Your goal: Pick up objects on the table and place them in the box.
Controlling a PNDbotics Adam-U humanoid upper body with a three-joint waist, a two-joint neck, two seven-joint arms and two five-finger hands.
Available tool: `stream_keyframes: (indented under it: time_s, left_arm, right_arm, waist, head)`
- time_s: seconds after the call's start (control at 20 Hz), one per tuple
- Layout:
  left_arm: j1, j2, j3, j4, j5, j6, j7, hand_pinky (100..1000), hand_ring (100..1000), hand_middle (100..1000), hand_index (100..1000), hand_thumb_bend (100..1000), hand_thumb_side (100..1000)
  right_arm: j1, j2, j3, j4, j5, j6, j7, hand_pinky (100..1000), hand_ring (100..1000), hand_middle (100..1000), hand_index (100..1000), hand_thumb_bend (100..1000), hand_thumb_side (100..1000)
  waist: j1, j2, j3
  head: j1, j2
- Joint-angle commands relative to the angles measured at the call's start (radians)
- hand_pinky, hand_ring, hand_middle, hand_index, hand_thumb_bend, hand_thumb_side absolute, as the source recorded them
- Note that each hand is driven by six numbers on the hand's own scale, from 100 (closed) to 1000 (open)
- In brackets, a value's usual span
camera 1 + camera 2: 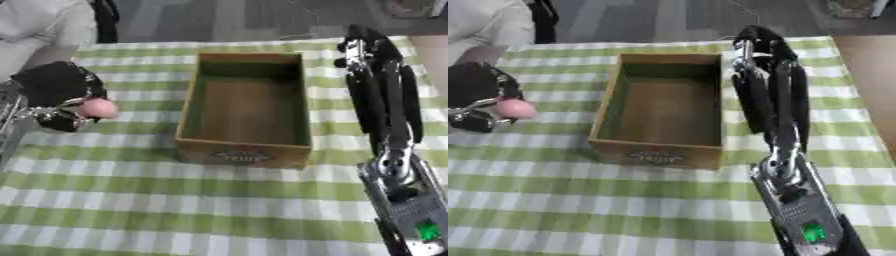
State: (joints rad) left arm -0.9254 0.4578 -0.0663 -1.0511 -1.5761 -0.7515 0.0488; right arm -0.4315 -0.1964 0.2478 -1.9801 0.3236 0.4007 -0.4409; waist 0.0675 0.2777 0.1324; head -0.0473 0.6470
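Note:
My left hand (51, 90) is at the left of the table with its fingers curled round a small pink round object (99, 108), held left of the box and outside it. In the middle of the green-and-white checked cloth stands the wooden box (243, 152), with a printed label on its front wall and nothing visible inside. Along the box's right side my right arm stretches away from me. Its hand (363, 42) is by the box's far right corner, seen from behind, with its black fingers pointing away from me.
The checked tablecloth (131, 200) covers the table in front of and around the box. A bare brown surface (870, 75) shows past the cloth's right edge. My right forearm (794, 200), silver with a green light, crosses the near right of the table.

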Motion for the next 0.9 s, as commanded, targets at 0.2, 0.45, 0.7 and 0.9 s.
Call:
stream_keyframes:
  time_s: [0.2,0.45,0.7,0.9]
  left_arm:
    - [-0.08,-0.082,0.036,-0.08,0.091,0.005,-0.074,228,391,353,565,100,273]
    - [-0.127,-0.151,0.045,-0.11,0.168,0.034,-0.132,182,367,339,532,100,277]
    - [-0.143,-0.196,0.057,-0.109,0.238,0.071,-0.161,132,336,320,512,100,278]
    - [-0.153,-0.227,0.067,-0.095,0.263,0.11,-0.154,122,329,315,507,100,278]
  right_arm:
    - [-0.015,0.005,-0.007,-0.02,0.005,-0.007,-0.005,872,673,676,859,100,936]
    - [-0.018,0.01,-0.01,-0.02,0.01,-0.012,-0.009,872,674,676,859,100,937]
    - [-0.024,0.015,-0.009,-0.02,0.012,-0.018,-0.01,874,676,677,859,100,937]
    - [-0.03,0.02,-0.007,-0.02,0.012,-0.024,-0.008,874,676,677,860,100,938]
  waist:
    - [0.005,-0.025,-0.016]
    - [0.011,-0.025,-0.037]
    - [0.015,-0.022,-0.063]
    - [0.019,-0.018,-0.086]
  head:
    - [0.014,-0.007]
    - [0.028,-0.01]
    - [0.033,-0.016]
    - [0.044,-0.022]
